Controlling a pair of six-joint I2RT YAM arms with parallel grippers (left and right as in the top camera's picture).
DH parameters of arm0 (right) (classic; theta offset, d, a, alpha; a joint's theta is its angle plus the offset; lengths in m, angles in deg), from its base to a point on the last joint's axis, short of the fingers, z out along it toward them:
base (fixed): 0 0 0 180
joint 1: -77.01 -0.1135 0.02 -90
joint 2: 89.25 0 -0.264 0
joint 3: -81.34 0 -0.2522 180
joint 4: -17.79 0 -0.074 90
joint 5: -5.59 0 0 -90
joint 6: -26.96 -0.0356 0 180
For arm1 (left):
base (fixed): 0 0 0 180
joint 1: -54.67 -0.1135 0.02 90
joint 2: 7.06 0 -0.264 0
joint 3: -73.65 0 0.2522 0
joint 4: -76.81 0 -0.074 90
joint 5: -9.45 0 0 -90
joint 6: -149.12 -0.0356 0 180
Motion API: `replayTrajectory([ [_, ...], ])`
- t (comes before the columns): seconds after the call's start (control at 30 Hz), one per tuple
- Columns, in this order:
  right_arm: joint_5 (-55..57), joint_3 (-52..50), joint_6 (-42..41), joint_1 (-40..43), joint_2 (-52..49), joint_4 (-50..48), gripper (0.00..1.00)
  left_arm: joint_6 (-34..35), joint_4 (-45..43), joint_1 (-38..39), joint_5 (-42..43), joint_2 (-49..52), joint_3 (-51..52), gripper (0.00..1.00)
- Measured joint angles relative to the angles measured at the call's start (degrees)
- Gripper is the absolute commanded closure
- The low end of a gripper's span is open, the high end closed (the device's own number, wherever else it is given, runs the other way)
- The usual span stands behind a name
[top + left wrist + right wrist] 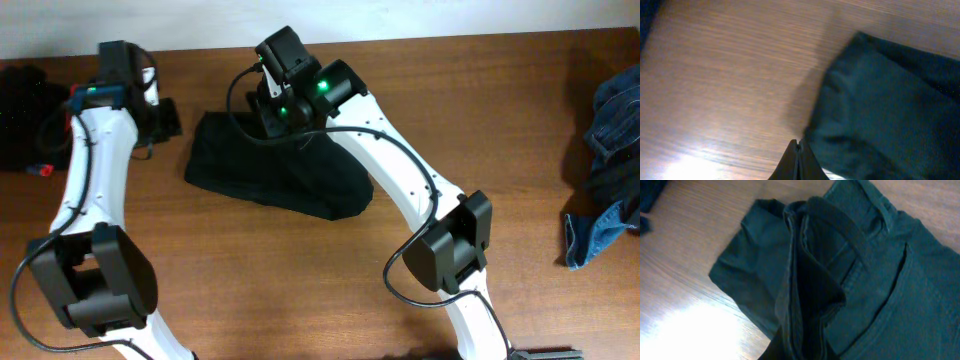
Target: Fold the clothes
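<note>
Overhead, right gripper (275,120) grips a raised fold of the jeans (285,180), while left gripper (799,155), clenched empty, sits just beside their left edge over bare worktop (300,290)

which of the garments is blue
The denim heap at the far right; the folded jeans in the middle and the pile at far left are both black.

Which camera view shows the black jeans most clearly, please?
The right wrist view: the black jeans fill it, with seams, waistband and a raised fold all clear. Overhead shows only a dark heap, partly hidden by the right arm. The left wrist view catches just one blurred corner.
</note>
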Motion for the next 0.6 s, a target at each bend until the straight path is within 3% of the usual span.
replayTrajectory([
  [0.23,0.26,0.00,0.55,0.92,-0.02,0.44,0.96,-0.76,-1.18,-5.11,4.39,0.66,-0.04,1.00],
  [0.6,0.26,0.00,1.25,0.92,-0.02,1.75,0.96,-7.32,-2.67,-4.79,13.73,11.08,-0.09,1.00],
])
